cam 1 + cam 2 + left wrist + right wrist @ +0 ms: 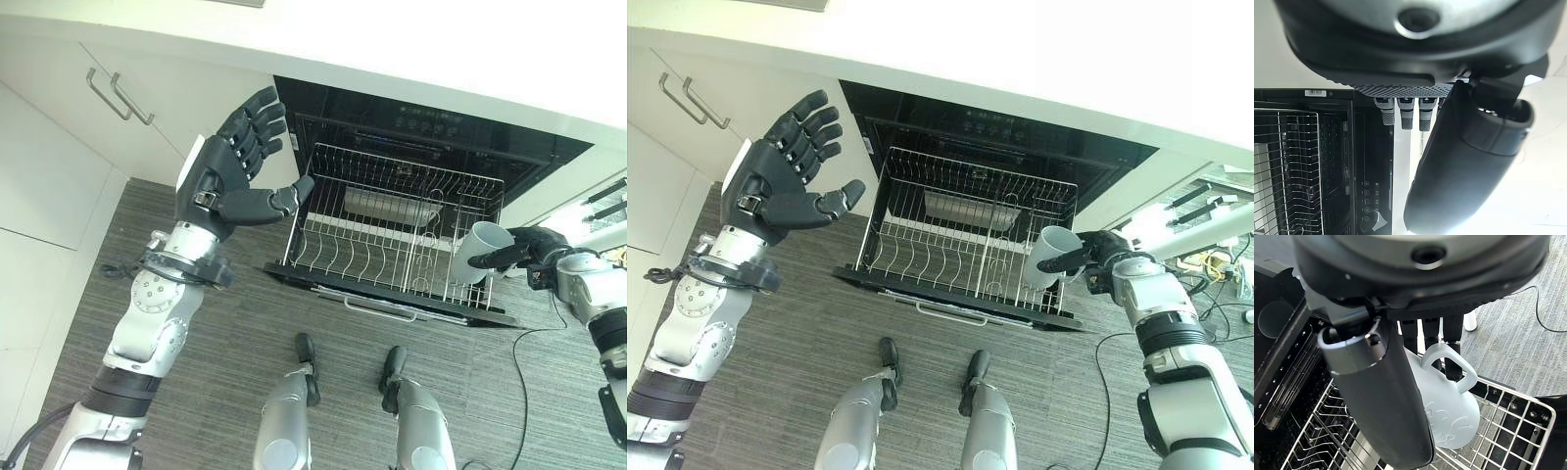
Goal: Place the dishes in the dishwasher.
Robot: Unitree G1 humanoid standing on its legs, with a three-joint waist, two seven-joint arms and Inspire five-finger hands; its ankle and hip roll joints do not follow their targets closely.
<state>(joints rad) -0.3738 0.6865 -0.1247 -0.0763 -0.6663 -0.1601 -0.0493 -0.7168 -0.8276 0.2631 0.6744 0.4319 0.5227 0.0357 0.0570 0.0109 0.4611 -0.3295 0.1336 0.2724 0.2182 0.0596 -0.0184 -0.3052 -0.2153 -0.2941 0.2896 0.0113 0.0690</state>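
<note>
A white mug (476, 251) hangs over the right end of the pulled-out wire rack (372, 245) of the open dishwasher (431, 137). My right hand (524, 251) is shut on the mug, thumb against its side and fingers (1452, 360) through its handle (1449, 363). In the right wrist view the mug (1449, 411) sits just above the rack's wires (1508, 426). My left hand (230, 166) is raised to the left of the rack, open, fingers spread, holding nothing. A pale dish (387, 208) lies at the back of the rack.
White cabinet doors with metal handles (118, 96) stand to the left. The dishwasher's front stands upright, pulled out with the rack over the grey floor (225, 323). A white countertop (392, 39) runs above. Cables (1215, 269) lie at the far right.
</note>
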